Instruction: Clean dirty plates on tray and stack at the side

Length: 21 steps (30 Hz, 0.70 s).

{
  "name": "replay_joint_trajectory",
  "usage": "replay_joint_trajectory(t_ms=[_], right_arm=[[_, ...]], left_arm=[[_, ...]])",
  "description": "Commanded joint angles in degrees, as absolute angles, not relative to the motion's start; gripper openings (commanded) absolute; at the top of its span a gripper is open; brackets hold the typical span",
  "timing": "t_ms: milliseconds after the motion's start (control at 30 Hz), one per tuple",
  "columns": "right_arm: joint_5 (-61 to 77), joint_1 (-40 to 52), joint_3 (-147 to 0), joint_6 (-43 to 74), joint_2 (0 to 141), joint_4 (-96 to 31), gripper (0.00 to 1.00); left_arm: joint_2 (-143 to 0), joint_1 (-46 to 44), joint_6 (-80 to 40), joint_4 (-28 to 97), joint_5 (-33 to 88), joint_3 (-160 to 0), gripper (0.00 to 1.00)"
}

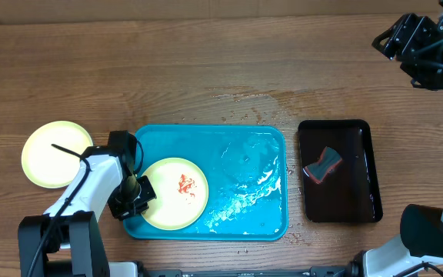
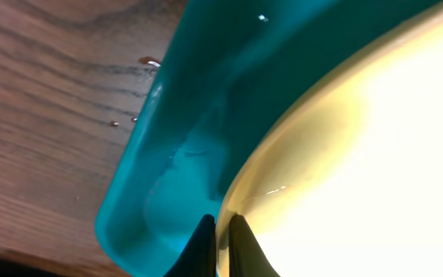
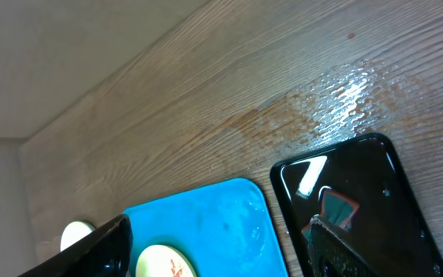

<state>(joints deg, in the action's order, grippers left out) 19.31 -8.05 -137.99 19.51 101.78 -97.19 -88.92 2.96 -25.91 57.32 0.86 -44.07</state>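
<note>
**Thin pinch on a wet rim: slip is the danger**

The left gripper (image 1: 134, 197) is clamped onto the left edge of the smeared plate (image 1: 174, 205), down in the front-left part of the tray (image 1: 244, 132). The wrist view shows how little it has: two fingers (image 2: 243, 252) nipping only the lip. That's the worry. The tray floor glistens wet and the plate is smooth plastic, so I'd judge that a quick lift or tilt could let it slide out of the pinch. It could slap back onto the tray or skid over the raised rim onto the table (image 1: 206, 61).

The red smear (image 1: 184, 185) sits near the plate's centre, unwiped, so carrying it now to the clean plate (image 1: 52, 158) outside the tray's left end would dirty the stack. The sponge (image 1: 323, 164) rests in the black tray (image 1: 360, 192) just off the tray's right end. That is well apart from the right gripper (image 3: 218, 231), which hangs spread wide, holding nothing, far beyond the tray's back-right corner. A long reach there, and the plate must be held steady while scrubbed.
</note>
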Motion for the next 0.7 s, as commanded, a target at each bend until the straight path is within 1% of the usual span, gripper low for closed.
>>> replay_joint_trajectory(t_ms=[0,233,300,367,467,600,667], right_arm=[[19.79,-6.70,-139.09,19.70,101.95,-96.99,0.74],[18.28,-6.37,-139.09,18.59,101.95,-97.06,0.72],[18.06,-6.37,-139.09,17.06,101.95,-97.06,0.69],[18.04,-6.37,-138.63,15.92,101.95,-97.06,0.62],[17.91,-6.37,-136.29,13.39,101.95,-97.06,0.49],[17.32,-5.61,-129.27,11.44,101.95,-96.97,0.43],[15.51,-4.75,-123.81,11.51,101.95,-96.18,0.38]], left_arm=[[-89.25,2.26,-23.31,54.15,4.82,-43.94,0.04],[-89.25,-1.45,-14.48,49.87,9.56,-46.92,0.04],[-89.25,-3.27,-12.67,48.58,9.96,-47.48,0.04],[-89.25,-4.95,-11.57,46.98,10.50,-47.59,0.04],[-89.25,-7.33,-9.67,44.56,10.59,-47.59,0.04],[-89.27,-10.22,-7.01,41.36,11.44,-47.59,0.04],[-89.27,-11.31,-5.13,39.83,13.65,-47.59,0.04]])
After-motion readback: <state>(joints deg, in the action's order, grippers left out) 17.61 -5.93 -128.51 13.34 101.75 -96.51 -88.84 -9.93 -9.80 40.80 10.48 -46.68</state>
